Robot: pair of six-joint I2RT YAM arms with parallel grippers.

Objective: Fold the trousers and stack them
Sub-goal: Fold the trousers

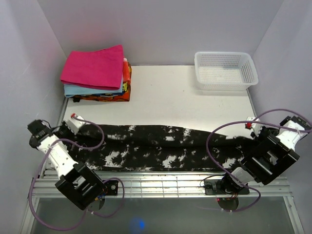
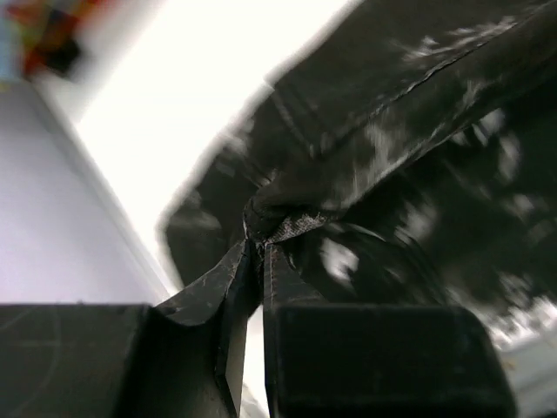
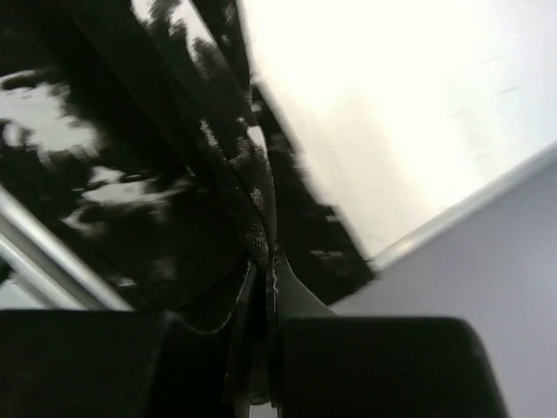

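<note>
The black trousers (image 1: 161, 146) with white splotches lie stretched across the table's near half, from left to right. My left gripper (image 1: 78, 126) is at their left end. In the left wrist view its jaws (image 2: 259, 242) are shut on a bunched edge of the trousers (image 2: 418, 131). My right gripper (image 1: 248, 129) is at their right end. The right wrist view has that gripper (image 3: 271, 261) pinched shut on a fold of the trousers (image 3: 130, 174). The far edge of the cloth is raised into a ridge between the two grips.
A stack of folded cloths (image 1: 95, 66), magenta-pink on top, sits at the back left. A white mesh basket (image 1: 225, 69) stands at the back right. Walls close in on both sides, and a slatted metal rail (image 1: 161, 183) runs along the near edge.
</note>
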